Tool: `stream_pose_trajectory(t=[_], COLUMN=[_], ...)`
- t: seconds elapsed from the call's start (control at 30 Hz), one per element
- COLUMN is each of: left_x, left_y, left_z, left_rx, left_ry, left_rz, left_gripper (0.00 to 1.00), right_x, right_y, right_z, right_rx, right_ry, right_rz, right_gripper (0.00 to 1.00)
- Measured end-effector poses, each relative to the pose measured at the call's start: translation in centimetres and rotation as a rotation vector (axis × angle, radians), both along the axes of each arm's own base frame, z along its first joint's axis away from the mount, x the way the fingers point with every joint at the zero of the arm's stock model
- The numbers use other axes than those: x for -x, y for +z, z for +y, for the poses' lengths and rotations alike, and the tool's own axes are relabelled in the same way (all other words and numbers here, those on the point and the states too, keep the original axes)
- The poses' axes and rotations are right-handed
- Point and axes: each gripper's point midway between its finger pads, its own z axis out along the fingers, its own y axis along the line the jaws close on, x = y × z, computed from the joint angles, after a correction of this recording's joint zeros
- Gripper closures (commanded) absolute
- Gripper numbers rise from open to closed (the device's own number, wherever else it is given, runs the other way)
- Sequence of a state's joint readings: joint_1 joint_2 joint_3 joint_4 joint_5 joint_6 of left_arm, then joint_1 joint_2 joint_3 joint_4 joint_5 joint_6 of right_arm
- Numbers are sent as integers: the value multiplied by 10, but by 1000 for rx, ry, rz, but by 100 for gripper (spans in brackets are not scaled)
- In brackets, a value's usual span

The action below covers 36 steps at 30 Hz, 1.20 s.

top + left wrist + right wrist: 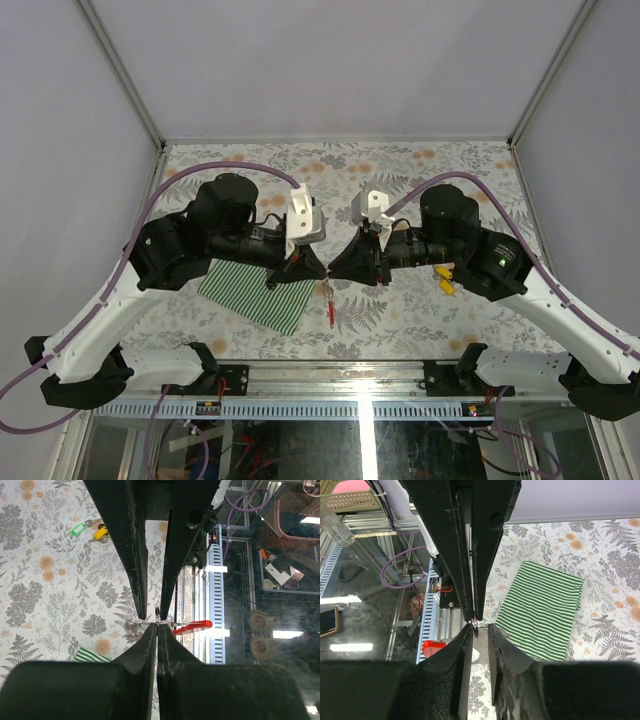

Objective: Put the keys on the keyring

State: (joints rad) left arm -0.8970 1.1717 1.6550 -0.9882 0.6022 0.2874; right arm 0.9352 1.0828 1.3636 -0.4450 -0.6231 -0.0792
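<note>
Top external view: I see my left gripper point(320, 273) and my right gripper point(334, 270) meeting tip to tip above the middle of the tabletop point(420, 170). The keyring point(327, 291) is just at this meeting place, and its red tag point(331, 312) points toward the near edge. The keys point(445, 282) lie well apart from it, on the tabletop beside the right arm, not yet on the ring. A striped cloth point(255, 295) lies under the left arm.

Left wrist view: the left jaws are pressed together on the thin wire of the keyring, and the red tag sticks out to one side. Two of the keys, one with a green head and one with a yellow head, lie close together on the flowered surface.

Right wrist view: the right jaws stand a little apart, with a narrow gap at the ring. Whether they touch it I cannot tell.

I judge the ring to be light, stiff and springy, and slippery as bare metal, so it may turn in a pinch. It is better to hold it on the wire close to the tag, leaving the split end free. The keys are tiny and light. I would take each by its plastic head, which is thicker and less slippery. I can read no brand, label or writing in any view.
</note>
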Motion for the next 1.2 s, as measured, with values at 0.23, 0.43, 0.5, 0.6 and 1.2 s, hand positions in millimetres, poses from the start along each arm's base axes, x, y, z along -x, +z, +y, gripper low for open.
stream_pose_trajectory(t=[0.23, 0.43, 0.5, 0.6, 1.2], left_x=[0, 1, 2, 5, 18], left_y=[0, 1, 3, 13, 68], left_z=[0, 2, 3, 6, 18], left_rx=[0, -1, 6, 46, 429], left_ry=[0, 1, 7, 20, 110], left_rz=[0, 2, 2, -12, -44], left_gripper=[100, 98, 92, 81, 75], right_x=[3, 6, 7, 11, 19], right_y=[1, 1, 2, 10, 51], right_z=[0, 2, 3, 4, -6], right_rx=[-3, -15, -32, -91, -443], right_ry=[15, 40, 49, 60, 15], right_rz=[1, 3, 0, -15, -25], right_gripper=[100, 100, 100, 100, 100])
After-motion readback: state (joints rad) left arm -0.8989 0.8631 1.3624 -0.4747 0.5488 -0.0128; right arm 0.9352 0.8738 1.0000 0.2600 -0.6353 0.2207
